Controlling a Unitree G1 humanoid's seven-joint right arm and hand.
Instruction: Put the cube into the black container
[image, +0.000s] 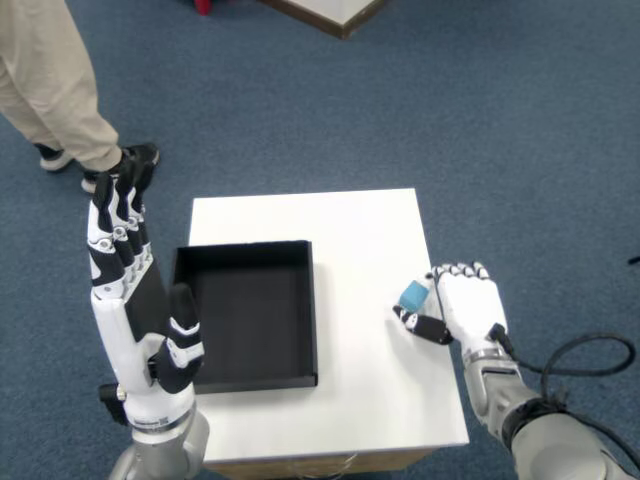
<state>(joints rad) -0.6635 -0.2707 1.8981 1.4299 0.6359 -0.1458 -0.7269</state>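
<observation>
Cube (414, 294) sits near the right edge of the white tabletop (350, 225), and the right hand (462, 308) is right against it: the curled fingers come down on its far and right side while the dark thumb lies just beneath it toward the robot, so the cube lies between thumb and fingers. Whether the hand has a grip on it, or is only placed round it, cannot be told from the head view (the fingers hide the contact faces); the cube seems to rest on the tabletop, not raised. The relation that matters is sideways: the black container (250, 315) lies to the left of the cube, apart from it by a strip of bare tabletop, its open mouth facing up and its long axis running away from the robot. The right hand is much the nearer to the cube; the left hand (135, 300) stands upright, fingers straight, beside the container's left wall and holding nothing. The carry would likely run leftward over the container's right wall.
</observation>
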